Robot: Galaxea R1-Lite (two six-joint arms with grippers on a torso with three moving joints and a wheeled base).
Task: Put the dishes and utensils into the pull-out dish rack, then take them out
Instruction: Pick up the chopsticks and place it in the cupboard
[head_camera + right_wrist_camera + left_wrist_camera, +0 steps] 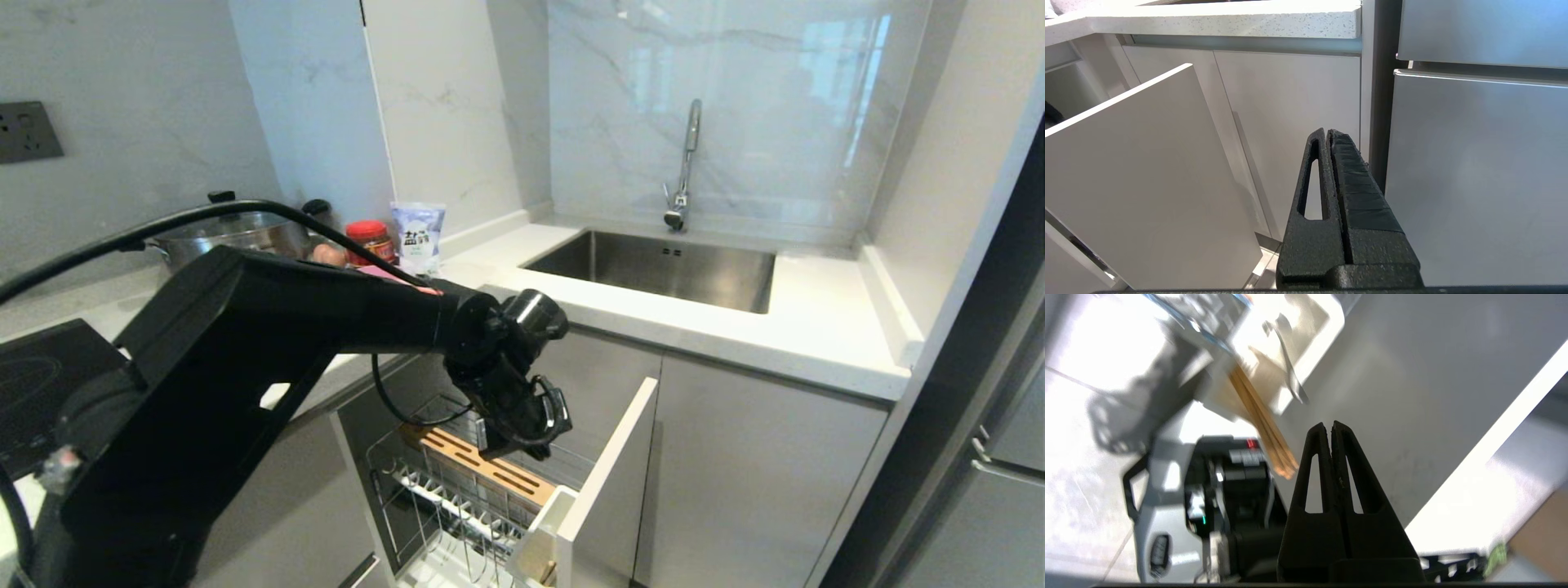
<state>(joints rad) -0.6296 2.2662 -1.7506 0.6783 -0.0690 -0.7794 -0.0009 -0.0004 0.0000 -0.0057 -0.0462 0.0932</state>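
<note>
the pull-out dish rack (457,498) is thin chrome wire, shiny, with a pale matt wooden strip (482,467) and a white smooth plastic caddy (535,535). the chopsticks (1263,424) are bare light-brown wood. the sink (661,265) is brushed steel; the desk (816,327) is white speckled stone. the left pincer (1329,426) and right pincer (1327,132) are rough matt black plastic.

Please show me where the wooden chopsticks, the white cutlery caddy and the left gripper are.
wooden chopsticks (1261,424): left wrist view, middle of the shafts.
white cutlery caddy (1327,330): left wrist view, its rim.
left gripper (1329,428): left wrist view, the closed fingertips.
</note>
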